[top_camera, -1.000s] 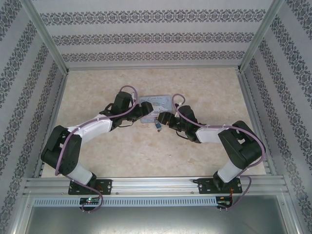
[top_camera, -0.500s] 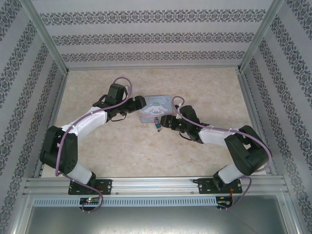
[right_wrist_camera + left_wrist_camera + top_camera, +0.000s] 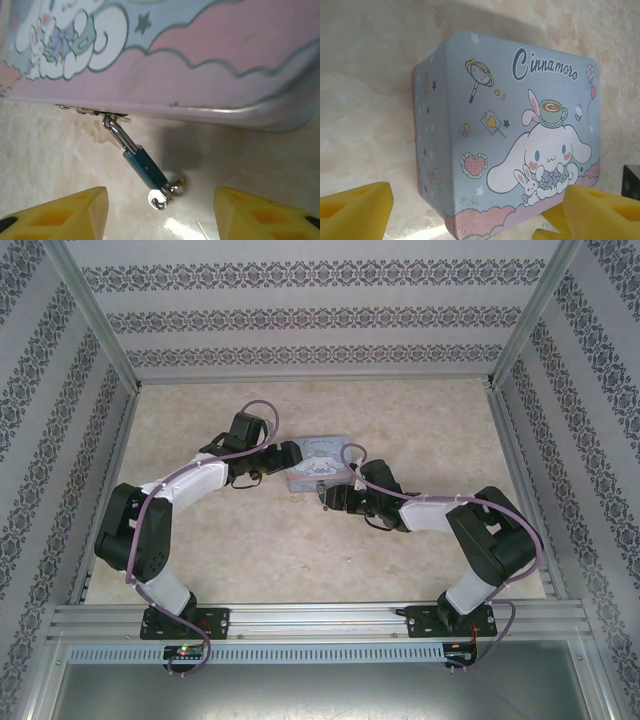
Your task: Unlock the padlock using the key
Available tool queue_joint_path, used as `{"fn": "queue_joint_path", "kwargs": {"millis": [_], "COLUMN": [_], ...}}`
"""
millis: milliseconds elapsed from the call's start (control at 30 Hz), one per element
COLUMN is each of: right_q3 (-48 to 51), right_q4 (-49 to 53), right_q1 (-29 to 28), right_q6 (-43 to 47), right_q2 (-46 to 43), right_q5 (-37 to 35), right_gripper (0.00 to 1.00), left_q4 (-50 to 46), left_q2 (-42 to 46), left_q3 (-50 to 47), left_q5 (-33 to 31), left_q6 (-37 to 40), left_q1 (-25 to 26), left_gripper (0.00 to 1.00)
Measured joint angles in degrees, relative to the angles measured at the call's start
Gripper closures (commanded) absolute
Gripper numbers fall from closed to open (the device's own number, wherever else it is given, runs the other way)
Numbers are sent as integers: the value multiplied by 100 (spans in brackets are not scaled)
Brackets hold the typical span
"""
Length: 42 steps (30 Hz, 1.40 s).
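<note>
You have two grippers working at one light blue cartoon tin box [image 3: 318, 462] on the marbled beige desk [image 3: 250, 550]. Your left gripper [image 3: 475, 222] is released. Its two yellow fingertips [image 3: 355, 212] are spread wide on either side of the tin's near corner and hold nothing. Your right gripper [image 3: 161, 220] is also released, with its two yellow fingertips [image 3: 60, 215] apart and nothing grasped. One small teal-grey padlock [image 3: 145, 167] hangs tilted by its silver shackle [image 3: 120, 134] from the tin's front hasp [image 3: 92, 111]. One small metal key [image 3: 165, 196] sits at the padlock's lower end on the desk, just ahead of the gap between the right fingertips and clear of both.
</note>
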<state>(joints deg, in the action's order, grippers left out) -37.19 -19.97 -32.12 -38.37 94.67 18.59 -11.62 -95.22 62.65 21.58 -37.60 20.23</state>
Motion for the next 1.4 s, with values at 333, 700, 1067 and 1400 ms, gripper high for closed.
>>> {"fn": "queue_joint_path", "kwargs": {"millis": [333, 700, 1067, 1400], "right_q3": [-369, -348, 92, 205], "right_q4": [-111, -225, -302, -356], "right_q1": [-85, -142, -28, 52], "right_q6": [26, 44, -240, -833], "right_q2": [518, 549, 192, 107], "right_q5": [46, 76, -37, -76], "right_gripper": [54, 100, 100, 100], "left_q4": [2, 4, -28, -365], "left_q2": [-55, -192, -197, -232], "left_q3": [26, 83, 179, 254], "left_q5": [26, 61, -205, -1073], "left_q6": [0, -2, 190, 702], "left_q1": [0, 0, 81, 708], "left_gripper": [12, 12, 12, 11]}}
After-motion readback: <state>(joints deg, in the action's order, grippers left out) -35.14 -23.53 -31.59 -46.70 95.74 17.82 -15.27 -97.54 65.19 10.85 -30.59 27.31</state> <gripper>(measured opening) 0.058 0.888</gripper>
